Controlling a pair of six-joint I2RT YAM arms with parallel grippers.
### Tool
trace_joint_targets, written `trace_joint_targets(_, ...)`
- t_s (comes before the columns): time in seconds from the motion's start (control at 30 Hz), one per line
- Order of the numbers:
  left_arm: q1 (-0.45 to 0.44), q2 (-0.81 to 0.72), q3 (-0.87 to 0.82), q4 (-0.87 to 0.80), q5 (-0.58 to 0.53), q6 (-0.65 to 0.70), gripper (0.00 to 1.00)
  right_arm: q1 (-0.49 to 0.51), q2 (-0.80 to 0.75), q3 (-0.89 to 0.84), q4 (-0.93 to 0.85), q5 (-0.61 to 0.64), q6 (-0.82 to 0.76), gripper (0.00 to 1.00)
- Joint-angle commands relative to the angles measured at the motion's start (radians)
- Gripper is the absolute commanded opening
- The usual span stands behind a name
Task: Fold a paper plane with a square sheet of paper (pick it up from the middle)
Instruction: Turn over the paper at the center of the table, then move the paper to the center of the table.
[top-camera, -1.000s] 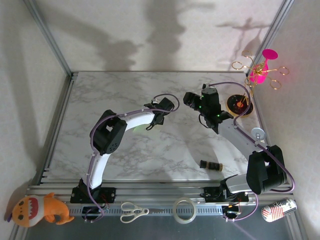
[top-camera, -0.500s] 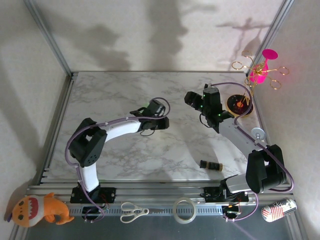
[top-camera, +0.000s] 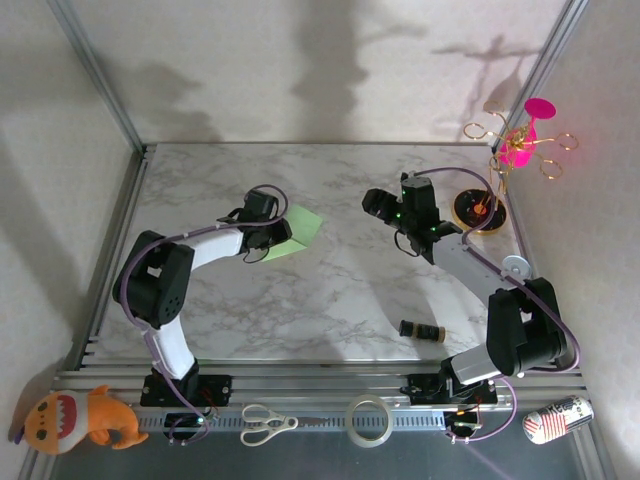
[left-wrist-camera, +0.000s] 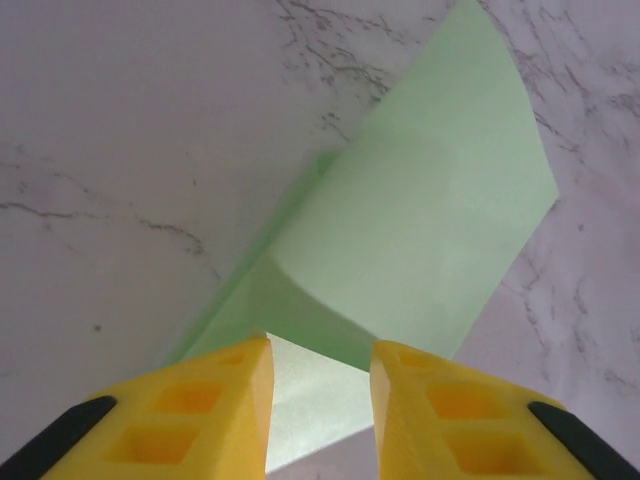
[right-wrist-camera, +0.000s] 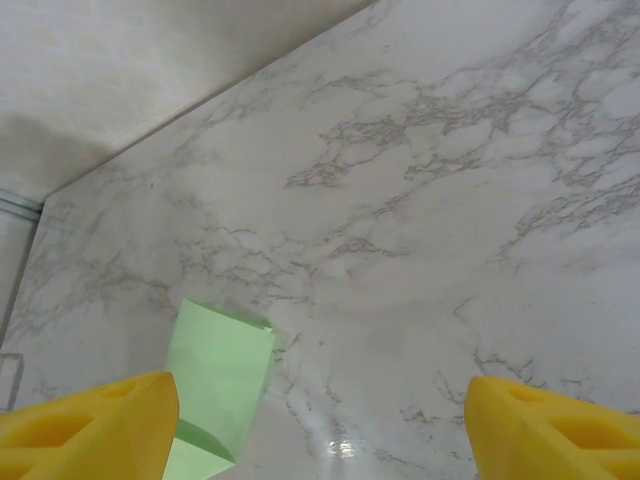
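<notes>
Left claw (left-wrist-camera: 320, 352) fingers slightly apart, straddling one end of the folded light green sheet of paper (left-wrist-camera: 420, 220). Sheet lies on the marble counter (top-camera: 330, 300), left of centre. Right claw (right-wrist-camera: 322, 392) wide apart, empty, right of sheet.

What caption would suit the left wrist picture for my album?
The left end effector straddles partly folded light green paper on a marble table.
</notes>
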Motion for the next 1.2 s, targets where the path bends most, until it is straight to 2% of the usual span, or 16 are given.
trace_joint_targets(0.0, 0.012, 0.038, -0.007, 0.032, 0.021, -0.016, 0.3, -0.004, 0.022, 0.003, 0.02, -0.029, 0.013, 0.76)
trace_joint_targets(0.17, 0.012, 0.04, -0.033, 0.046, 0.035, -0.016, 0.3, -0.004, 0.039, -0.002, 0.033, -0.08, 0.046, 0.76)
trace_joint_targets(0.33, 0.004, 0.05, -0.059, 0.078, 0.099, 0.007, 0.29, -0.003, 0.06, -0.011, 0.046, -0.135, 0.083, 0.75)
trace_joint_targets(0.63, -0.094, 0.074, -0.04, 0.107, 0.13, 0.035, 0.27, 0.003, 0.074, -0.084, 0.087, -0.222, 0.173, 0.73)
trace_joint_targets(0.9, -0.15, 0.126, 0.018, 0.098, 0.127, 0.033, 0.26, 0.044, 0.136, -0.163, 0.149, -0.307, 0.338, 0.61)
trace_joint_targets(1.17, -0.149, 0.028, 0.028, 0.073, 0.14, 0.013, 0.29, 0.103, 0.259, -0.134, 0.193, -0.367, 0.395, 0.55)
